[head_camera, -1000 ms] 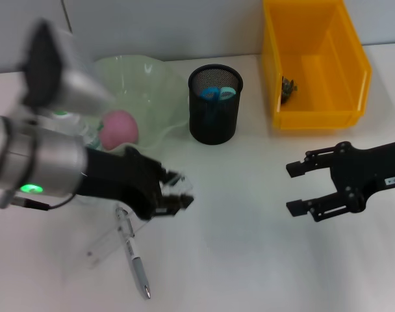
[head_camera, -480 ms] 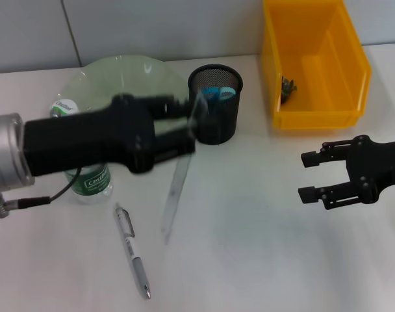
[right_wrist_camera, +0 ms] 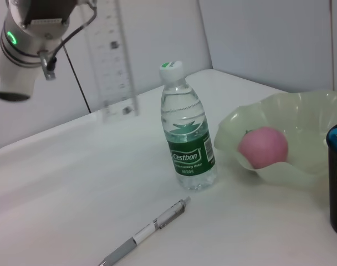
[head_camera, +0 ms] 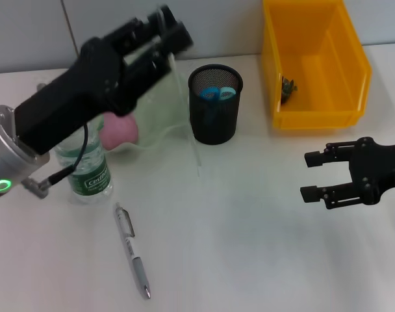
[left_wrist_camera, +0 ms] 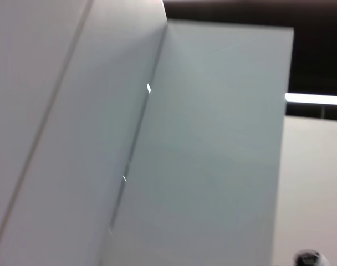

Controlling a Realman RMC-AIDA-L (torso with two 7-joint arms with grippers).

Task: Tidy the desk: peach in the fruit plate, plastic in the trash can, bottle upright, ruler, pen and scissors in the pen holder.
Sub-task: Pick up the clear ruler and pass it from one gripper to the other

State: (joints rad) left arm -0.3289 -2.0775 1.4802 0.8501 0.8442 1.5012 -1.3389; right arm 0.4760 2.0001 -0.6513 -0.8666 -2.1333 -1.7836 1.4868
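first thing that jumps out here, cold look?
The left gripper, raised high over the fruit plate, dangling a clear ruler beside the mesh pen holder. Next, the yellow bin at the back right, and the right gripper hovering in front of it, jaws open and empty.

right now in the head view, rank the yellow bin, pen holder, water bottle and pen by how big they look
1. yellow bin, clearly largest.
2. pen holder.
3. water bottle, partly hidden behind the left arm, so its place against the pen holder is unsure.
4. pen, long but thin, smallest in area.
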